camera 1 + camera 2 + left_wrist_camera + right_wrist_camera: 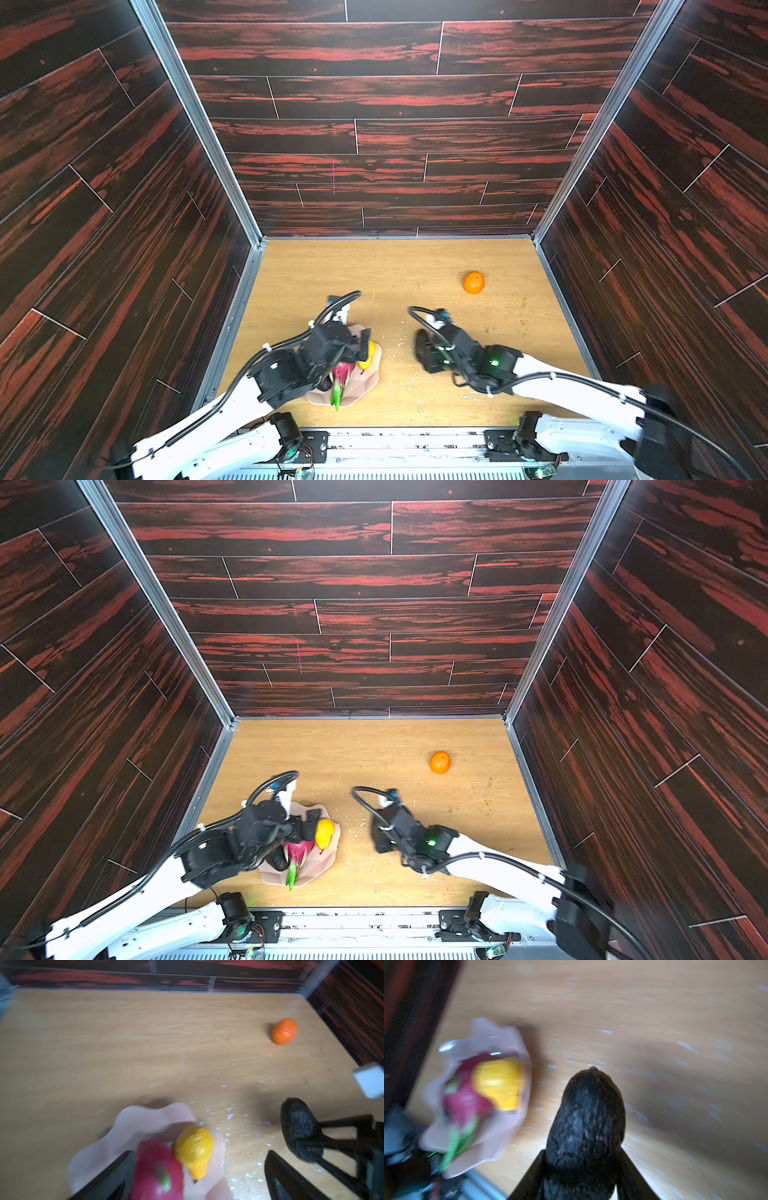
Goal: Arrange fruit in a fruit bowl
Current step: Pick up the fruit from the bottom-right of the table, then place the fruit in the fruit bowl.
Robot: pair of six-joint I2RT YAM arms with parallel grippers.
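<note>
The right gripper (582,1167) was closed tight on an avocado (585,1115), beside the fruit bowl (368,379) at the table's (395,270) front edge. The bowl held a dragon fruit (341,374) and a pear (368,356). The left gripper (199,1153) hung wide open and empty above the bowl, and the orange (473,282) lay toward the far right corner.

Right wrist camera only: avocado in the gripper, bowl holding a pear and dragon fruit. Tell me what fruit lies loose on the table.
Observer: One orange sits alone on the table, well beyond the bowl.
Operator: Report what else is in the bowl.
Observer: A second avocado lies beside the dragon fruit, partly under the left arm.
Operator: Now the other arm.
Observer: The left gripper is open over the bowl, holding nothing.
</note>
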